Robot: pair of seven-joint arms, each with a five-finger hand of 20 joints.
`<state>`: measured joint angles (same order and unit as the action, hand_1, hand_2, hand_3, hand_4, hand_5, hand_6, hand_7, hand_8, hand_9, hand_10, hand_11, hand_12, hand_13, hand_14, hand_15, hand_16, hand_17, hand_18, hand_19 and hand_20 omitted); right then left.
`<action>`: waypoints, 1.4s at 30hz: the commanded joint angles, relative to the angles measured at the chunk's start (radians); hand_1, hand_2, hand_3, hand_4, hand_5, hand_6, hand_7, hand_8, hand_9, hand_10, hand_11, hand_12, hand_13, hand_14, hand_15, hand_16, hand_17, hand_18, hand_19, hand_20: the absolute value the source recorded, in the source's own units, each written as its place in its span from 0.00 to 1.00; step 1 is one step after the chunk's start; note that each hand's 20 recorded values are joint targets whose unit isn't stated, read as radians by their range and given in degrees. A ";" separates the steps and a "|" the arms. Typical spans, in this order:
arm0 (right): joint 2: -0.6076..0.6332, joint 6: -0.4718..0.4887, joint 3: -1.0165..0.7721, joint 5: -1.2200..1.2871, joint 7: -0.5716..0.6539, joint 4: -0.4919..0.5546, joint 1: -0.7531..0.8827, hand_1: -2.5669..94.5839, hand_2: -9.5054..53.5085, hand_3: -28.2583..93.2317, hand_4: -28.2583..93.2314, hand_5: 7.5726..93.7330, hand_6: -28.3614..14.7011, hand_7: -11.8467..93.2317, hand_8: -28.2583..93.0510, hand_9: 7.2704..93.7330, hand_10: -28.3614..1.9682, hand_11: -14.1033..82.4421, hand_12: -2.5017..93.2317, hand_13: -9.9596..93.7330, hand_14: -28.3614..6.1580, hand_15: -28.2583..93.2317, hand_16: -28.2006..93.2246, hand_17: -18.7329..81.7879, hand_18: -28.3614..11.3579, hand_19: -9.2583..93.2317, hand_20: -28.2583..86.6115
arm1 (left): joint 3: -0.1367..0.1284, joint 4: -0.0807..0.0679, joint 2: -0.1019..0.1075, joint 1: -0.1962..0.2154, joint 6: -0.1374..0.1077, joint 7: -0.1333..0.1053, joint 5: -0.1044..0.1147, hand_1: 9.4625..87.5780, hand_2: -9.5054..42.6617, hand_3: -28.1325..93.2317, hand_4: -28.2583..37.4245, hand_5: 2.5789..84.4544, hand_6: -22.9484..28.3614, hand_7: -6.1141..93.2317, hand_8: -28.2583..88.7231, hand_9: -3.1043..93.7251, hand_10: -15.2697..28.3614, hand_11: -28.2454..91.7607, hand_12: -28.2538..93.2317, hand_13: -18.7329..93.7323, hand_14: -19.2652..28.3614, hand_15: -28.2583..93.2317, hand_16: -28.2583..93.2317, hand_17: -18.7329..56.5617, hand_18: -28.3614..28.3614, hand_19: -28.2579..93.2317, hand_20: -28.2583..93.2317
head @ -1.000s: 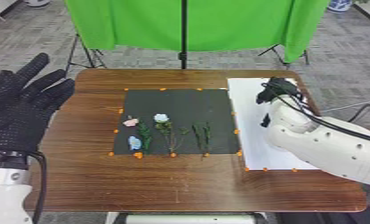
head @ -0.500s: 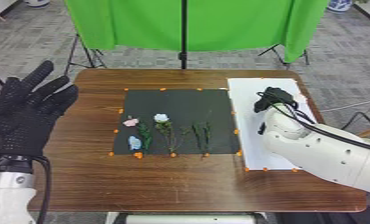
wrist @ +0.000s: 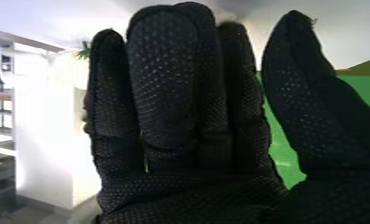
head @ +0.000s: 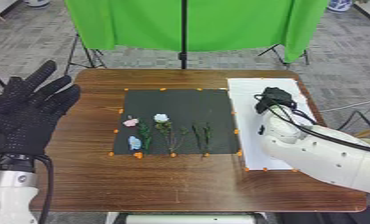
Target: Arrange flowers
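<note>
pink flower [head: 131, 122], white flower [head: 161, 118], blue flower [head: 134, 143] and green sprigs [head: 206, 135] laid on dark mat [head: 186, 100]; arranging judged part done, remainder uncertain. right hand [head: 275, 97] placed over white sheet [head: 248, 100]: fingers straight, pressed together, thumb apart; green tip [wrist: 83, 51] seen beside them, whether held cannot be told.

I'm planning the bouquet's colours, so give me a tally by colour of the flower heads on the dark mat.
Pink flower head: 1
Light blue flower head: 1
White flower head: 1
Total: 3
</note>
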<state>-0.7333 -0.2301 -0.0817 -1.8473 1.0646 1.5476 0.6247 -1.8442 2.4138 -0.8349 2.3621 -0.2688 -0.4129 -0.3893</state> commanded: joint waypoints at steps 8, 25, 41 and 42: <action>-0.003 -0.200 0.140 -0.186 0.039 0.011 -0.041 0.48 0.00 0.83 0.00 0.76 0.69 0.28 0.21 0.88 0.59 0.39 0.18 0.89 0.66 0.69 0.37 0.66 0.28 1.00 0.15 | 0.014 -0.007 -0.021 -0.009 0.005 0.037 -0.008 0.14 0.38 0.86 0.00 0.40 0.65 0.23 0.16 0.38 0.85 0.48 0.33 0.40 1.00 0.67 0.15 0.20 1.00 0.89 0.00; 0.023 -0.001 0.056 -0.058 0.043 0.023 -0.029 0.44 0.00 0.87 0.00 0.52 0.70 0.24 0.12 0.82 0.59 0.38 0.18 0.87 0.64 0.70 0.38 0.64 0.25 1.00 0.16 | 0.026 -0.016 -0.010 -0.056 0.022 0.046 -0.017 0.14 0.38 0.86 0.01 0.40 0.65 0.23 0.16 0.38 0.85 0.48 0.33 0.40 1.00 0.67 0.15 0.20 1.00 0.89 0.00; 0.013 0.032 0.046 -0.065 0.037 0.002 0.013 0.48 0.00 0.85 0.00 0.66 0.72 0.25 0.12 0.85 0.60 0.36 0.19 0.87 0.65 0.70 0.37 0.64 0.26 1.00 0.15 | 0.023 -0.015 -0.025 -0.059 0.021 0.060 -0.015 0.14 0.37 0.86 0.01 0.41 0.65 0.22 0.16 0.38 0.85 0.48 0.33 0.40 1.00 0.67 0.15 0.20 1.00 0.89 0.00; 0.009 0.033 0.038 -0.065 0.035 0.000 0.018 0.49 0.00 0.85 0.00 0.69 0.73 0.26 0.13 0.86 0.61 0.35 0.20 0.87 0.65 0.69 0.37 0.64 0.26 1.00 0.15 | 0.017 -0.015 -0.024 -0.057 0.028 0.060 -0.018 0.14 0.37 0.86 0.01 0.41 0.65 0.22 0.16 0.38 0.85 0.48 0.33 0.40 1.00 0.66 0.15 0.20 1.00 0.89 0.00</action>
<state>-0.7132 -0.2078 -0.0462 -1.8895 1.1012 1.5627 0.6278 -1.8215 2.4039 -0.8463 2.2980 -0.2519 -0.3670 -0.4030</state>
